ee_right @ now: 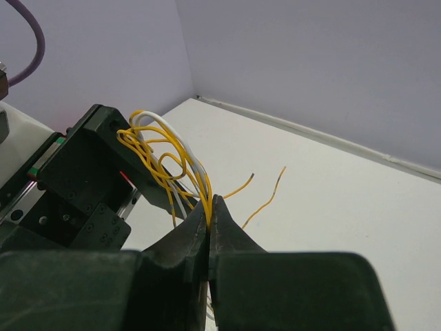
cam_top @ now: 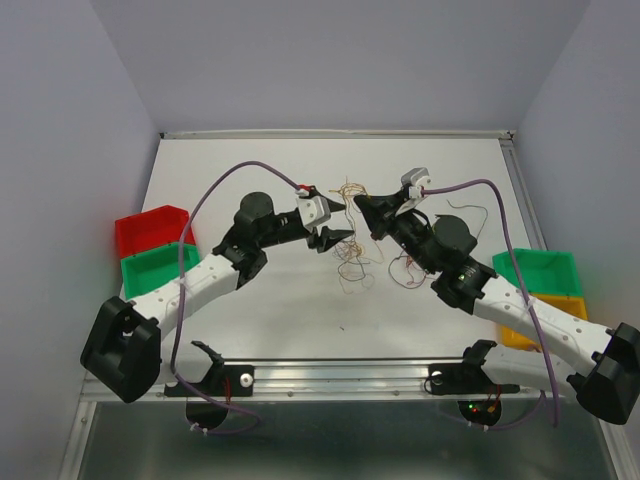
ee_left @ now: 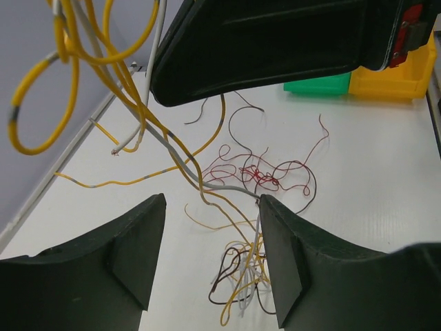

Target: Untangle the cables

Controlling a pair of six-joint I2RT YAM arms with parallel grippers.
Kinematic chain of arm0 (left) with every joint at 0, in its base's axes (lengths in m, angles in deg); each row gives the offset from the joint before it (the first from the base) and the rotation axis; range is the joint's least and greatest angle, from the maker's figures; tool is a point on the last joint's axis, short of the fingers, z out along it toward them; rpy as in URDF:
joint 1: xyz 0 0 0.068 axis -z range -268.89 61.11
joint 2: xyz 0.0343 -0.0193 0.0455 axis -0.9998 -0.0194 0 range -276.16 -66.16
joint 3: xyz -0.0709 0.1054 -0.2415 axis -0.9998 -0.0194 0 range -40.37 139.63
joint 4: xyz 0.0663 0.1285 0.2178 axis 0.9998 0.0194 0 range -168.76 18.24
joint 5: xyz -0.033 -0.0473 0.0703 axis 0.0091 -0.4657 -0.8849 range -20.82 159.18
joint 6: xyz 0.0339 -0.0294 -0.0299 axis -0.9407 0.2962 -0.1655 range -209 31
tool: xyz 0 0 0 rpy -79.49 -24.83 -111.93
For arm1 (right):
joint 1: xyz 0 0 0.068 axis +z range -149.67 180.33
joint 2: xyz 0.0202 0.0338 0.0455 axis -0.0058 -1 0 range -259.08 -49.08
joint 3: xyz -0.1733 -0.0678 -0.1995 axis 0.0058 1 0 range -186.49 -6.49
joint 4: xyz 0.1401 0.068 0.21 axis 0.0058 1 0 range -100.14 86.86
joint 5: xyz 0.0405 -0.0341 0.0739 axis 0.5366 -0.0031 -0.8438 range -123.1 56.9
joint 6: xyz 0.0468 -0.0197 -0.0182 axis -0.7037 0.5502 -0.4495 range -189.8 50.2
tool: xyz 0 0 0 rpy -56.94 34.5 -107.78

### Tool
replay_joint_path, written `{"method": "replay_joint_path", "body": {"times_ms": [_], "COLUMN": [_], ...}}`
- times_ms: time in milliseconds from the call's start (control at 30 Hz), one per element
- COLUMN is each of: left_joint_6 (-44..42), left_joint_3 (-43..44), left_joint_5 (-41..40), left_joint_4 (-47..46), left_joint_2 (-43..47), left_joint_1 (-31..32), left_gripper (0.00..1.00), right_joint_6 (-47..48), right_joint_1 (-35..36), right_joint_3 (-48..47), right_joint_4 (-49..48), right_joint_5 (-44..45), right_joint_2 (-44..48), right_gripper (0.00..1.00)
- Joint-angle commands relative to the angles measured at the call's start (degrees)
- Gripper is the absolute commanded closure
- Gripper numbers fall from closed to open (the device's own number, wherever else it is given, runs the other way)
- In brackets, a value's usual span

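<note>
Several hair-thin yellow and white wires (ee_right: 201, 187) slant from the clamped-shut right gripper (ee_right: 209, 207) down to a tangle on the white table (cam_top: 250, 320), passing lengthwise between the open left gripper's (ee_left: 210, 207) jaws.

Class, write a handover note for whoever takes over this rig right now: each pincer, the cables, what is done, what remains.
Left pincer: open, gripping nothing.
Right pincer: shut on yellow and white cables, held above the table.
Red and brown cables: tangled on the table, yellow strands trailing into them.
Done: one bunch raised.
Left: separating all the cables.
</note>
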Motion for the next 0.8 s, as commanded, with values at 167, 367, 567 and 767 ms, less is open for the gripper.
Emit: {"method": "replay_joint_path", "body": {"times_ms": [167, 367, 567, 767], "left_joint_6": [1.8, 4.7, 5.7, 1.6], "left_joint_3": [2.7, 5.0, 6.2, 4.7], "left_joint_5": [-0.6, -0.2, -2.2, -6.2], "left_joint_4": [-2.9, -4.4, -4.2, -0.1], "left_joint_2": [-2.9, -4.9, -6.3, -2.4], "left_joint_1": [0.5, 0.8, 1.0, 1.0], "left_gripper": [0.37, 0.39, 0.97, 1.00], "right_joint_6": [0.1, -1.1, -1.6, -0.6], "right_joint_1": [0.0, 0.0, 0.0, 0.0], "right_joint_3": [0.4, 0.9, 1.3, 3.4], "right_joint_4": [-4.2, -5.2, -5.8, -4.8], "right_joint_5": [-2.6, -4.0, -4.4, 11.7], "right_joint_2": [1.1, 0.6, 0.4, 2.0], "right_gripper": [1.00, 0.99, 1.00, 1.00]}}
